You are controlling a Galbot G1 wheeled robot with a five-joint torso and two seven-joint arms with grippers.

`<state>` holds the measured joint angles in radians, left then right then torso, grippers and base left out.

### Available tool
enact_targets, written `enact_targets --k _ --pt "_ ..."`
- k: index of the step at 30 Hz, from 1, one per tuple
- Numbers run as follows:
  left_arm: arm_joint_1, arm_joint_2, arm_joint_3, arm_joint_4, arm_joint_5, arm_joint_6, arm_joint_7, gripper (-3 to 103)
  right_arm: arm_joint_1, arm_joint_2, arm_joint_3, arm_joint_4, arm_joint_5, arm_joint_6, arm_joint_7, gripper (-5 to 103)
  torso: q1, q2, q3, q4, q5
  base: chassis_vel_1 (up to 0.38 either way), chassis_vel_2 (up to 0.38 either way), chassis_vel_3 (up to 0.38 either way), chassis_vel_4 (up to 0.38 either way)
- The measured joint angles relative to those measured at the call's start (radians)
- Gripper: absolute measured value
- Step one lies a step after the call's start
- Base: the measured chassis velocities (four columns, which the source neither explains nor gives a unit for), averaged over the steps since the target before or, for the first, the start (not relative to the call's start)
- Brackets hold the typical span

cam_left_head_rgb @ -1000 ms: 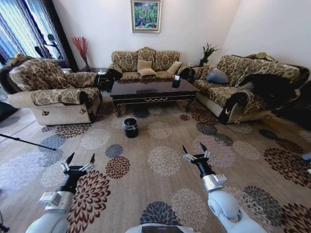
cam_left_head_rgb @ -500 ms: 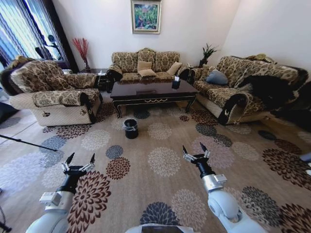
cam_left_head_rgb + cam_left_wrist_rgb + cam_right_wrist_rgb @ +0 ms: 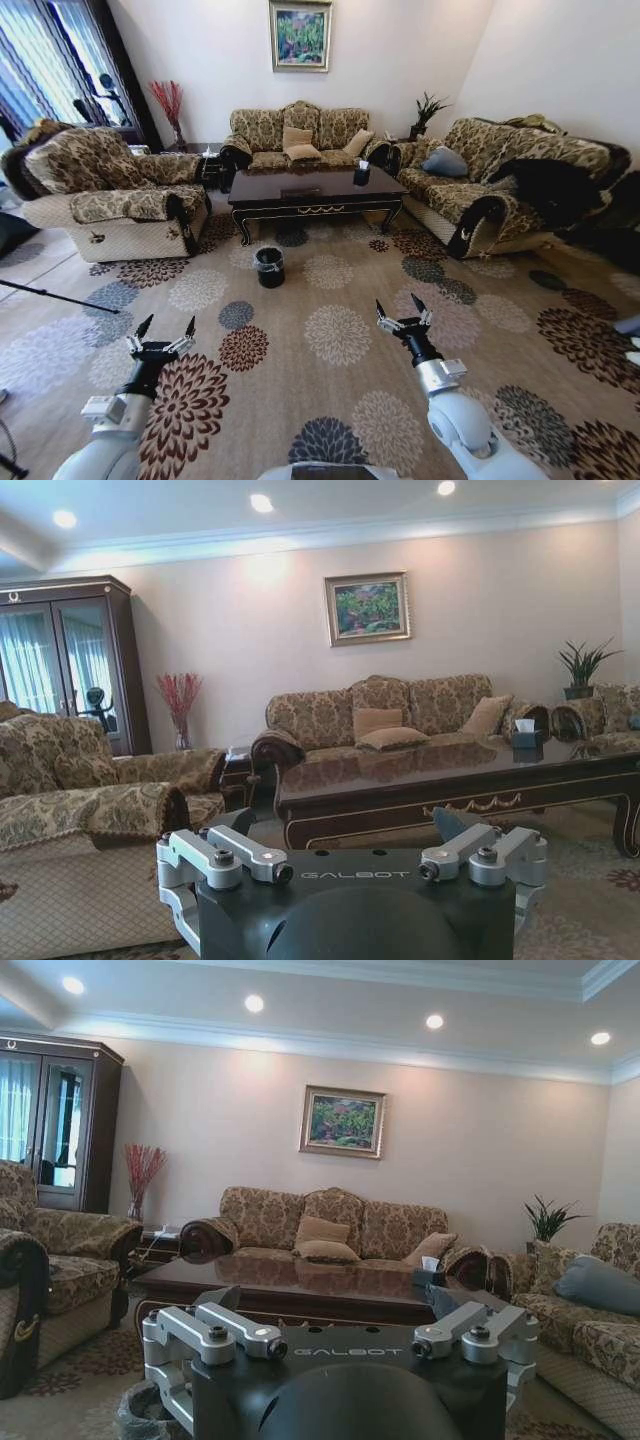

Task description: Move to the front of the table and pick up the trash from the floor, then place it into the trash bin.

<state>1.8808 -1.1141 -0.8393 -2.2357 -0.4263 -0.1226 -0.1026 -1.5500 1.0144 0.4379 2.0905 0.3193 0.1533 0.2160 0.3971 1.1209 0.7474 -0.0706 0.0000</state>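
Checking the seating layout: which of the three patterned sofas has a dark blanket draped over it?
The long patterned fabric sofa on the robot's right: a black blanket covers its back; the other two carry none.

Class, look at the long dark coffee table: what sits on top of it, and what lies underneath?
On the coffee table sits a dark tissue box near its right end, with a flat dark item mid-top. Underneath, patterned carpet shows between the legs; farther back is shadowed and cannot be made out.
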Motion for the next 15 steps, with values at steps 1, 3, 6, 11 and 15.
enact_targets --k 1,3,6,11,15 --pt "0.000 0.000 0.000 0.000 0.000 0.000 0.000 100 0.000 0.000 0.000 0.000 0.000 0.000 0.000 100 0.000 0.000 0.000 0.0000 0.0000 0.000 0.000 0.000 0.000" --pt "0.000 0.000 0.000 0.000 0.000 0.000 0.000 100 0.000 0.000 0.000 0.000 0.000 0.000 0.000 100 0.005 0.012 0.007 0.0000 -0.0001 0.000 0.000 0.000 0.000" --pt "0.000 0.000 0.000 0.000 0.000 0.000 0.000 100 0.000 0.000 0.000 0.000 0.000 0.000 0.000 100 0.009 0.019 0.011 0.0000 0.0000 0.000 0.000 0.000 0.000" --pt "0.000 0.000 0.000 0.000 0.000 0.000 0.000 100 0.000 0.000 0.000 0.000 0.000 0.000 0.000 100 0.013 0.029 0.015 0.0000 0.0000 0.000 0.000 0.000 0.000" --pt "0.000 0.000 0.000 0.000 0.000 0.000 0.000 100 0.000 0.000 0.000 0.000 0.000 0.000 0.000 100 0.014 0.030 0.016 0.0000 0.0000 0.000 0.000 0.000 0.000"
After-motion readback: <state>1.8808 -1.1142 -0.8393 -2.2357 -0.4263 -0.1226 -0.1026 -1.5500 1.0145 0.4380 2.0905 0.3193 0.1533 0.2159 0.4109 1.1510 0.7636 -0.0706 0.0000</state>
